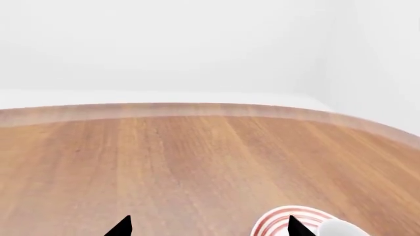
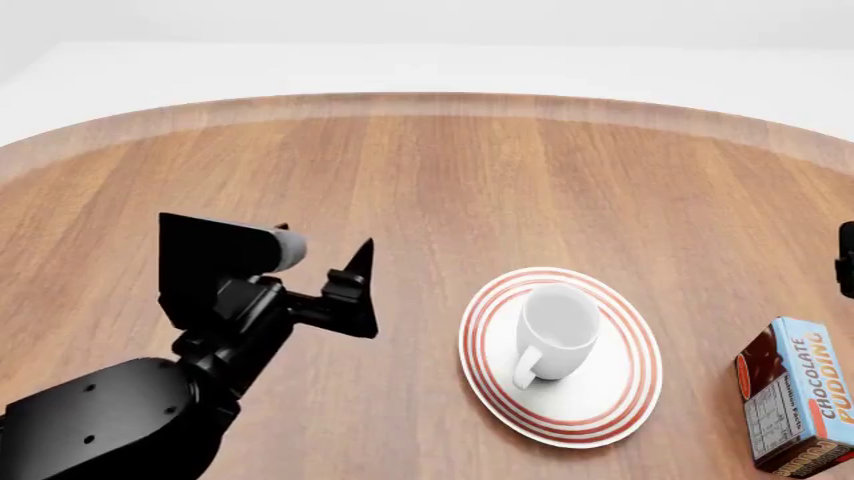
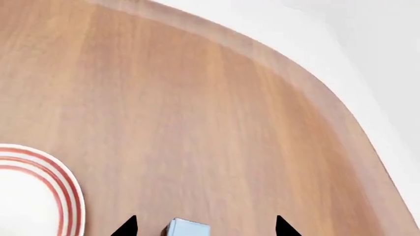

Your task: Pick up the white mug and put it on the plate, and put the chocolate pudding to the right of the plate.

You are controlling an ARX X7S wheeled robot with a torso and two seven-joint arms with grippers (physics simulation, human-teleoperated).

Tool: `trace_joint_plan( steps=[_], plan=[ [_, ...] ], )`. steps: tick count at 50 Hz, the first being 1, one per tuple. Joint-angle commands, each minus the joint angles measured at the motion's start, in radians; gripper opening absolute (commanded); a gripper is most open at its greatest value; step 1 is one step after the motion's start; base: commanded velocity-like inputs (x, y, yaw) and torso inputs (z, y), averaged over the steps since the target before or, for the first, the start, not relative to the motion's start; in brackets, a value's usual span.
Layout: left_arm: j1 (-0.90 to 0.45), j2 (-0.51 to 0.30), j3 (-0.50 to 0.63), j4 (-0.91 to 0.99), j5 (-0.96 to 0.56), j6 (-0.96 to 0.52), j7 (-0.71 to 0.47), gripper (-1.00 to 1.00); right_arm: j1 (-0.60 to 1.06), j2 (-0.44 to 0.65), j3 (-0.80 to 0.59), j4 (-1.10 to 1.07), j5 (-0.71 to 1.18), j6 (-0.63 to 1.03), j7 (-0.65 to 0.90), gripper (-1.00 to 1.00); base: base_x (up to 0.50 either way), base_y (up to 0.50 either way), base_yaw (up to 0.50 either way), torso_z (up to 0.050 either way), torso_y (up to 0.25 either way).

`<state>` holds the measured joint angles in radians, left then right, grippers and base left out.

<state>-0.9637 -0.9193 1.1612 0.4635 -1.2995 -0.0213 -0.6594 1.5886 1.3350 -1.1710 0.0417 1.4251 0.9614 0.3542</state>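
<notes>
Your left gripper point(image 2: 350, 285) hangs over bare tabletop point(image 2: 400, 170) left of the plate point(image 2: 614, 400), fingers spread wide apart, holding nothing; in the left wrist view only two black fingertips point(image 1: 121, 227) poke in with wood between them. Your right gripper point(image 3: 203, 227) is also parted and empty, tips held up clear of the chocolate pudding point(image 3: 187, 228); in the head view only a black sliver of that arm shows at the right edge.

Tabletop: round-edged, warm brown wood-grain planks, paler band along the rim, matte sheen. Beyond it, plain white floor and walls, featureless.

White mug point(image 2: 554, 330): glossy ceramic, slightly tapered, upright on the plate, about centred, loop handle pointing toward you and a little left. Plate is round, white, flat, concentric red rings near the rim, wider than the mug. Chocolate pudding point(image 2: 798, 395) is a tall rectangular carton, light blue and dark brown with orange lettering, on the tabletop to the right of the plate, near it but apart, partly cut off by the frame edge.
</notes>
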Motion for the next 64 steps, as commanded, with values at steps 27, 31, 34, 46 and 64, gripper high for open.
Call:
trace_joint_plan(
  steps=[27, 31, 34, 46, 64],
  plan=[
    [-0.021, -0.152, -0.056, 0.214, 0.146, -0.001, -0.207, 1.00, -0.036, 0.229, 0.051, -0.520, 0.112, -0.412, 0.373, 1.00, 0.00, 0.00, 0.00, 0.000, 0.000],
    [-0.018, -0.163, -0.057, 0.218, 0.164, -0.005, -0.223, 1.00, -0.043, 0.235, 0.048, -0.551, 0.117, -0.450, 0.402, 1.00, 0.00, 0.00, 0.00, 0.000, 0.000],
    [0.001, -0.178, -0.060, 0.216, 0.181, 0.021, -0.229, 1.00, -0.047, 0.236, 0.046, -0.579, 0.114, -0.470, 0.425, 1.00, 0.00, 0.00, 0.00, 0.000, 0.000],
    [0.060, -0.239, -0.077, 0.240, 0.264, 0.097, -0.303, 1.00, -0.103, 0.236, -0.002, -0.728, 0.051, -0.676, 0.510, 1.00, 0.00, 0.00, 0.00, 0.000, 0.000],
    [0.120, -0.293, -0.080, 0.273, 0.352, 0.153, -0.361, 1.00, -0.231, 0.235, -0.119, -0.830, -0.116, -0.951, 0.559, 1.00, 0.00, 0.00, 0.00, 0.000, 0.000]
  ],
)
